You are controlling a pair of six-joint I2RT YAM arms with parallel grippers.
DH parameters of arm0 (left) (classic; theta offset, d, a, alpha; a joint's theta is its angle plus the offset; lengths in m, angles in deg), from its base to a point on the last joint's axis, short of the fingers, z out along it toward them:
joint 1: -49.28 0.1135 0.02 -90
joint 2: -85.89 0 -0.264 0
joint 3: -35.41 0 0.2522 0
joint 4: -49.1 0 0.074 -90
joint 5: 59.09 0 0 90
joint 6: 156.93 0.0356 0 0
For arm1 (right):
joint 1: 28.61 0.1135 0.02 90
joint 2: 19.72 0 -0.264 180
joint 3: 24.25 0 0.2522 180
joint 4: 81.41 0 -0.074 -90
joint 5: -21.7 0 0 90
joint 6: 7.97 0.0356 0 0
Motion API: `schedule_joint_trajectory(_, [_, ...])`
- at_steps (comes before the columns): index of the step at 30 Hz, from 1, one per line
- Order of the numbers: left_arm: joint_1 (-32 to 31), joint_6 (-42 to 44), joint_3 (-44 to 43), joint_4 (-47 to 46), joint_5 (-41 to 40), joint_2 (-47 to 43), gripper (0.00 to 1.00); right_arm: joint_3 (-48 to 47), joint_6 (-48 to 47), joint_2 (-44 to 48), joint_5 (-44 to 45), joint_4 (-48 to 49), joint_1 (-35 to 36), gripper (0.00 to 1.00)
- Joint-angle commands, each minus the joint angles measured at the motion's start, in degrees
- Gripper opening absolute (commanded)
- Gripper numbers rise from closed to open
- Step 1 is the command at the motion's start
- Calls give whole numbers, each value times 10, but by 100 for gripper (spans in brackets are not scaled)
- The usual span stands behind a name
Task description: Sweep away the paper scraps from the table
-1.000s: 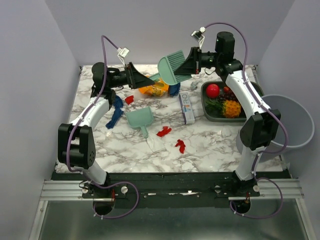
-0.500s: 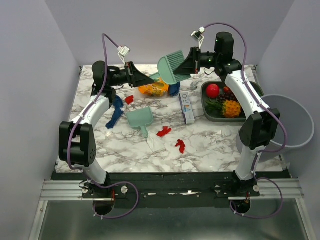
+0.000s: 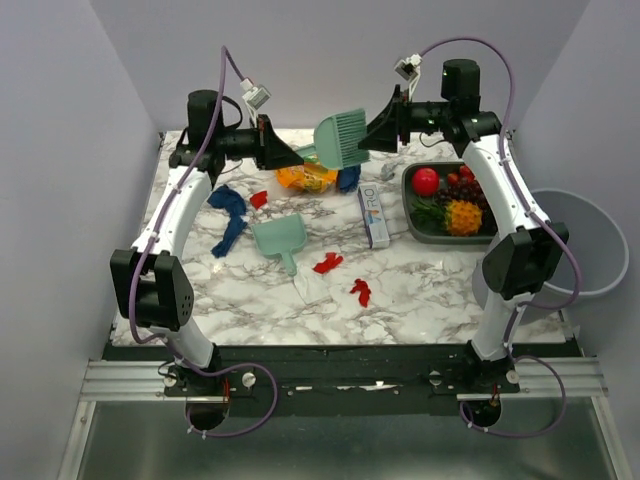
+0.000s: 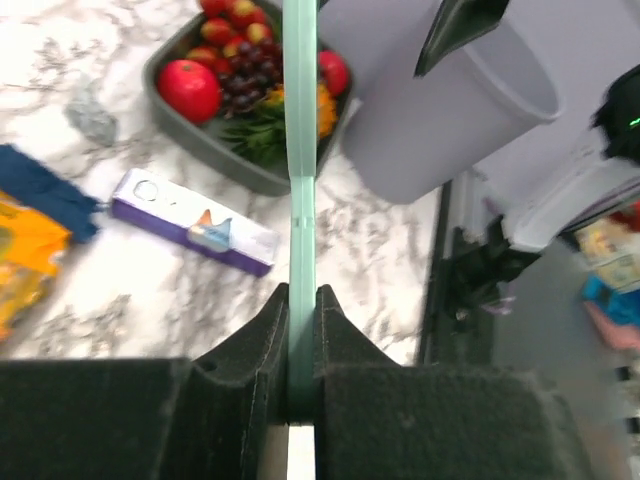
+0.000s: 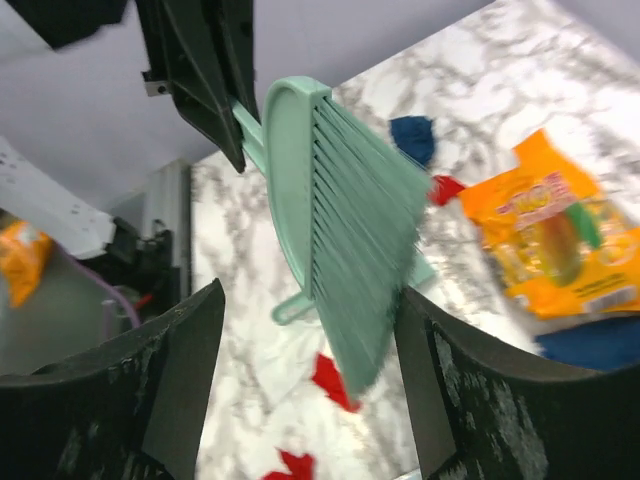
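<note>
- Left hand, seen from above, is pinched tight on the handle of a mint-green plastic brush, held in the air over the far side of the white marble-patterned counter. The right hand stands spread beside the bristles, gripping nothing.
- Small red paper scraps lie on the counter near a mint-green plastic dustpan. Larger dark blue paper scraps lie to its left.
- Left wrist view: the left hand clamps the brush, seen edge-on.
- Right wrist view: the bristles hang between the parted fingers of the right hand, with scraps on the counter below.
</note>
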Motion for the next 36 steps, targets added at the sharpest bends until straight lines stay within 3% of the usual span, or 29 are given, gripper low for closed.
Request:
schedule_joint_trajectory(1, [-11, 588, -138, 571, -99, 28, 0, -52, -243, 36, 56, -159, -5, 76])
schedule_joint_trajectory(2, [-14, 633, -172, 665, -117, 44, 0, -53, -258, 38, 63, -166, -6, 76])
schedule_joint_trajectory(3, [-16, 659, -179, 692, -150, 47, 0, -52, -277, 40, 69, -176, -5, 76])
schedule_joint_trajectory(7, [-26, 727, -162, 720, -205, 21, 0, -33, -419, 58, 106, -243, 16, 76])
schedule_joint_trajectory(11, [-47, 765, -173, 756, -227, 17, 0, 16, -456, 80, 125, -233, 46, 78])
schedule_joint_trajectory(17, [-80, 756, -179, 731, -237, 6, 0, 11, -522, 62, 126, -299, 88, 80])
schedule_joint_trajectory(27, [-94, 711, -192, 682, -239, -6, 0, 10, -543, 31, 102, -359, 115, 76])
schedule_joint_trajectory(32, [-94, 676, -197, 643, -219, -16, 0, 25, -541, 26, 108, -355, 115, 72])
schedule_joint_trajectory(36, [-95, 673, -210, 648, -214, -8, 0, 24, -517, 21, 102, -341, 115, 63])
